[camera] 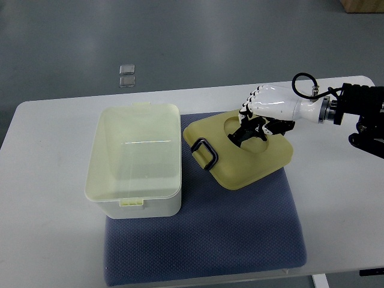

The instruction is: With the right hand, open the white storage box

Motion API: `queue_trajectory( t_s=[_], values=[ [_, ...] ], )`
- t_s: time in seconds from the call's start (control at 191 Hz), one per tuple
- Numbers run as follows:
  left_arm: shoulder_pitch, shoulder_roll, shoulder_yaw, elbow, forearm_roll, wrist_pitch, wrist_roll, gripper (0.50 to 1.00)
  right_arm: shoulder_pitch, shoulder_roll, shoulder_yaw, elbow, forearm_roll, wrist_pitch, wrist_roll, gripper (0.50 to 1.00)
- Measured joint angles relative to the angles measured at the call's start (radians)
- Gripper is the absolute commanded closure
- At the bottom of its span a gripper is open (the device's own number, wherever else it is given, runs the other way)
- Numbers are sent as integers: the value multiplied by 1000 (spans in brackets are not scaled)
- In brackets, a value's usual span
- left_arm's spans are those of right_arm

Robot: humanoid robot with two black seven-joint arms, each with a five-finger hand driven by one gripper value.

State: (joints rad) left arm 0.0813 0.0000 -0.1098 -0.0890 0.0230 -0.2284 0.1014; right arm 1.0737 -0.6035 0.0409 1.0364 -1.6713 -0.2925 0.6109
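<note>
The white storage box (135, 207) stands open on the left part of a blue mat (240, 240), and its inside looks pale yellow and empty. Its pale yellow lid (240, 165) lies off the box just to the right, turned at an angle, with a black handle loop (205, 152) on its left end. My right hand (252, 127) comes in from the right edge. Its fingers curl down into a round recess on the lid's top and grip it. The left arm is out of sight.
The mat lies on a white table (48, 180) whose far edge runs just behind the box. Two small clear square pieces (126, 75) lie on the grey floor beyond the table. My right forearm (354, 108) spans the table's right end.
</note>
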Motion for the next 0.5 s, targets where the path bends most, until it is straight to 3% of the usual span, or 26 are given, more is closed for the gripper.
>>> queue_trajectory(
  t_s=[0.005, 0.01, 0.021, 0.131, 0.498],
  values=[
    [0, 0, 0, 0, 0, 0, 0, 500, 0, 1, 0, 0, 1, 0, 0, 779],
    [0, 0, 0, 0, 0, 0, 0, 500, 0, 1, 0, 0, 1, 0, 0, 779],
    [0, 0, 0, 0, 0, 0, 0, 500, 0, 2, 1, 0, 3, 0, 0, 704],
    [0, 0, 0, 0, 0, 0, 0, 500, -13, 12, 8, -1, 15, -3, 0, 593],
    [0, 0, 0, 0, 0, 0, 0, 500, -24, 9, 10, 50, 18, 2, 0, 568]
  ],
)
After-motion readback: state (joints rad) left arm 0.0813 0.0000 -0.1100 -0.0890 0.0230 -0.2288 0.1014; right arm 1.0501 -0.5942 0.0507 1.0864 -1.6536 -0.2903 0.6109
